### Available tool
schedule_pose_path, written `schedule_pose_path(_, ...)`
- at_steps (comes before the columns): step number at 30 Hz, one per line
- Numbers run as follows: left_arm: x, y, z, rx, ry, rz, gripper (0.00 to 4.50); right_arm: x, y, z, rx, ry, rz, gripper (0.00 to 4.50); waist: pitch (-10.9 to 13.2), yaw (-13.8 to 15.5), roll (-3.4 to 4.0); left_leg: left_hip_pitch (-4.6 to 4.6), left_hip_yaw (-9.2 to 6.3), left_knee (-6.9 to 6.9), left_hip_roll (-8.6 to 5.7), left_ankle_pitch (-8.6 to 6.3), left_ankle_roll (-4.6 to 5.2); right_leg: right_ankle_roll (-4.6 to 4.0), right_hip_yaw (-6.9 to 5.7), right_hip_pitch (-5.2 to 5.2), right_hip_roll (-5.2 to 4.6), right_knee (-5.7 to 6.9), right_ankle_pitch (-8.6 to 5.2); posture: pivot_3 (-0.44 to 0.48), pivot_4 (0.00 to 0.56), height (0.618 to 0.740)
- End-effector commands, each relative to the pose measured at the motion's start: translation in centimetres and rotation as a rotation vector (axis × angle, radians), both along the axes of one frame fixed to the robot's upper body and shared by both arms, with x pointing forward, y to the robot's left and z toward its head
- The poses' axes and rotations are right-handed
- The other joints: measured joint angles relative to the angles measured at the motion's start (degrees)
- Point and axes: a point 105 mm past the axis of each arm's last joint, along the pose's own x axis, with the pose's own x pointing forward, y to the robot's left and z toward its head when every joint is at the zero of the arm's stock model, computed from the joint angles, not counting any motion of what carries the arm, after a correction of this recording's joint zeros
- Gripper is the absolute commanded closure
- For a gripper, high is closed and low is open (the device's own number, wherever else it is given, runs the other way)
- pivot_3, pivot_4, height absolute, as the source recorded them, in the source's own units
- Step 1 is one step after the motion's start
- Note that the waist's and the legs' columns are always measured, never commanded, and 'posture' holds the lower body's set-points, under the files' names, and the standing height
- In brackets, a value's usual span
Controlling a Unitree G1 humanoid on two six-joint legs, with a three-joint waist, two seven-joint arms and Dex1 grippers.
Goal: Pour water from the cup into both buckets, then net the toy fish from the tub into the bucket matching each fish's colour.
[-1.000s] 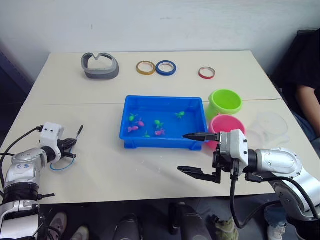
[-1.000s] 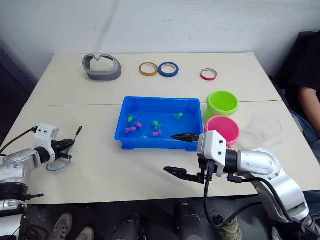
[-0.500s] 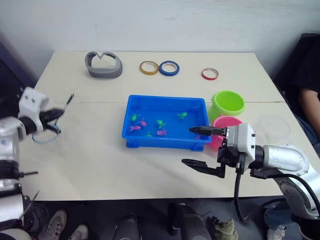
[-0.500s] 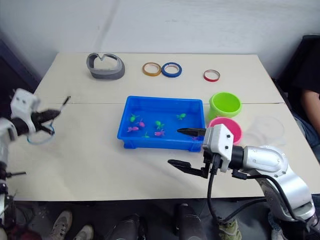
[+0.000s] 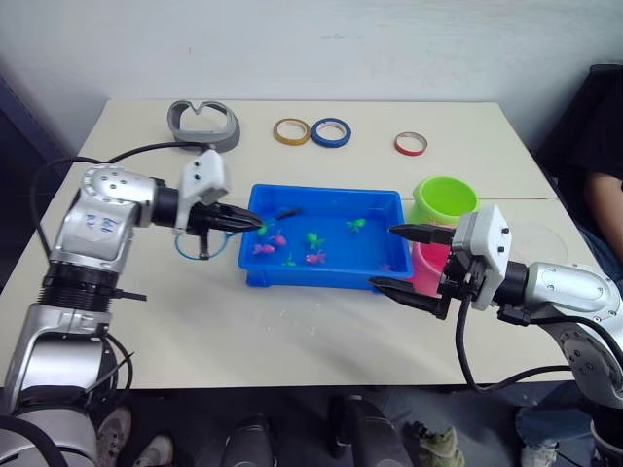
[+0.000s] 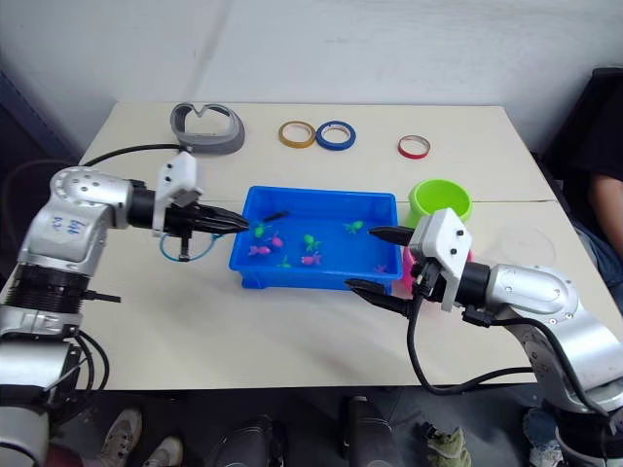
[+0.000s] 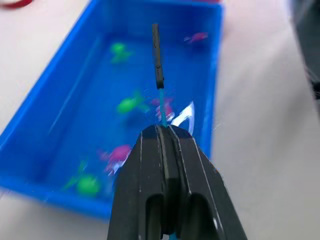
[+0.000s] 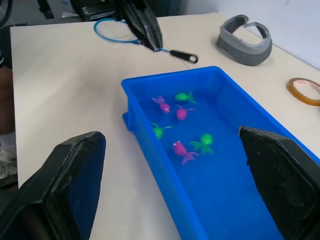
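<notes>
The blue tub holds several green and pink toy fish in water. My left gripper is at the tub's left rim, shut on a small net's thin handle, whose black tip reaches over the water. The net's blue hoop hangs behind the fingers, over the table. My right gripper stands open at the tub's right front corner, with nothing between its fingers. It covers part of the pink bucket. The green bucket stands just behind the pink one. The clear cup sits to their right.
A grey curved holder lies at the back left. Yellow, blue and red tape rolls lie along the back of the table. A person sits at the right edge.
My left arm has swung from the table's left edge to the tub, carrying the net. My right gripper has stayed near the tub's right front corner, still open.
</notes>
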Motion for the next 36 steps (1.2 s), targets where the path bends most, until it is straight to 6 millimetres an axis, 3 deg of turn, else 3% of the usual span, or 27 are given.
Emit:
schedule_pose_path(1, -1.6, -3.1, 0.8, 0.01, -0.03, -0.179, 4.47, -0.8, 0.2, 0.8, -0.011, 0.033, 0.02, 0.0, 0.01, 0.03, 0.01, -0.03, -0.04, 0.1, 0.01, -0.01, 0.02, 0.01, 0.0, 0.01, 0.0, 0.03, 0.01, 0.0, 0.15, 0.727)
schedule_pose_path(13, -3.5, -8.1, 0.2, 0.022, -0.022, -0.437, 4.47, -1.9, 1.4, 0.2, -0.061, 0.176, 0.045, 0.0, 0.03, 0.05, 0.05, -0.18, -0.77, 0.21, -0.02, 0.01, 0.11, 0.03, 0.4, 0.03, 0.0, 0.0, 0.11, 0.0, 0.15, 0.727)
schedule_pose_path(26, -3.5, -9.3, 0.2, 0.016, -0.04, -0.484, 4.47, -1.9, 2.0, -0.2, -0.07, 0.197, 0.049, 0.0, 0.04, 0.01, 0.07, -0.34, -1.0, 0.22, -0.02, 0.01, 0.12, 0.03, 0.38, 0.03, 0.1, -0.09, 0.11, 0.0, 0.15, 0.727)
schedule_pose_path(29, -3.6, -9.3, 0.2, 0.011, -0.037, -0.488, 4.5, -1.9, 2.0, -0.2, -0.073, 0.193, 0.047, 0.82, 0.04, 0.02, 0.08, -0.38, -1.04, 0.22, -0.01, 0.01, 0.12, 0.03, 0.36, 0.02, 0.11, -0.11, 0.11, 0.0, 0.15, 0.727)
schedule_pose_path(36, -3.7, -9.3, 0.2, 0.011, -0.035, -0.49, 4.5, -1.9, 1.9, -0.2, -0.079, 0.185, 0.046, 4.37, 0.04, 0.03, 0.08, -0.51, -1.16, 0.25, -0.01, 0.02, 0.12, 0.03, 0.26, 0.0, 0.12, -0.15, 0.11, 0.0, 0.15, 0.727)
